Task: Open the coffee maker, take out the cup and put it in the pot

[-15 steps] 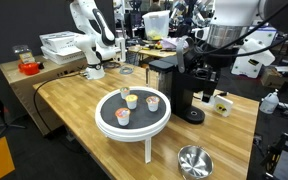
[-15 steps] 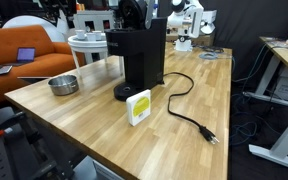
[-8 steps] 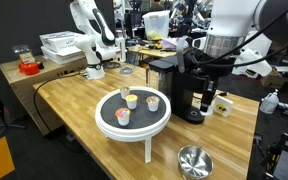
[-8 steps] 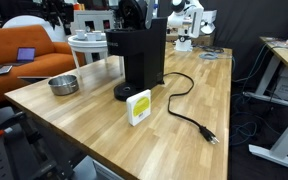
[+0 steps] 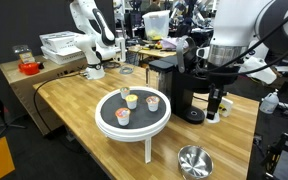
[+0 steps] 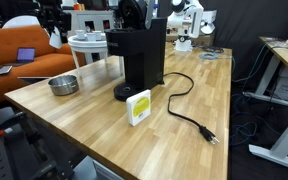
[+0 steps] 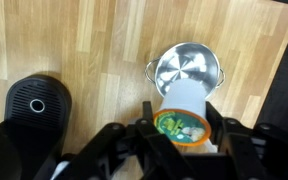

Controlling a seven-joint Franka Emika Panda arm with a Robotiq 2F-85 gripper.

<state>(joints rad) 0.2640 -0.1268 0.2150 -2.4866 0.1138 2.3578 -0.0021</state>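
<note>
- Stainless steel, round and shiny, the shallow pot (image 7: 189, 68) shows in the wrist view just beyond the load, with nothing in it; in an exterior view the pot (image 5: 194, 160) sits near the table's front edge, well apart from the arm.
- The black two-fingered gripper (image 7: 181, 125) stands about half-closed, its jaws pressed on either side of a small white-bodied pod cup (image 7: 182, 100) with a green and yellow top; the pod cup hangs over the pale wooden table (image 7: 94, 40), not touching it.
- Over the last second the gripper (image 5: 215, 106) has drawn away from the front of the tall, boxy black coffee maker (image 5: 172, 85) and now hangs beside it, lower and further out; the grip itself is unchanged.
- By my judgement the extraction is done and the carry has begun (whether the hinged top is left up I cannot tell from these views); what remains is to bring the pod cup over the pot and release it.
- The machine's round base (image 7: 36, 103) lies off to one side in the wrist view, so the way to the pot looks unobstructed; the white round pedestal tray (image 5: 134, 135) with its four small cups (image 5: 126, 98) stands apart from that path.
</note>
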